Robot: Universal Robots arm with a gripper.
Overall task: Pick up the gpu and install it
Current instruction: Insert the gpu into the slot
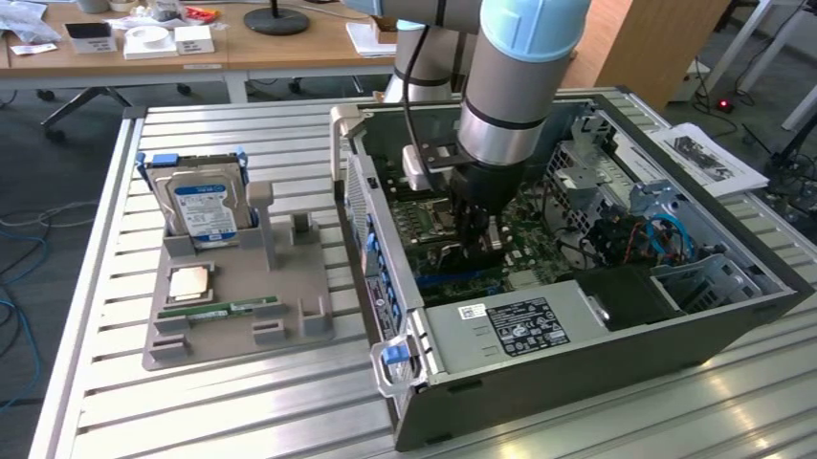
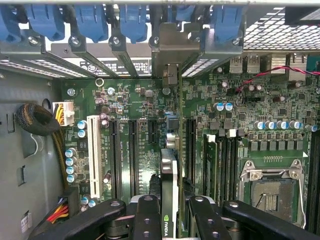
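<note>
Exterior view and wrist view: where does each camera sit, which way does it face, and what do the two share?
Exterior view: raised, off the arm, angled down at the slatted table and the open computer case; the arm's column reaches into the case, gripper low inside.
Wrist view: on the wrist, facing the motherboard; its black fingers flank the gpu, held edge-on.
Shared: motherboard, case interior, gripper.

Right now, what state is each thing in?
claw: shut on the gpu, down inside the case
gpu: held edge-on over the motherboard slots
case: side open
CPU socket: empty
hard drive: upright in the holder
memory stick: on its long edge in the holder
</note>
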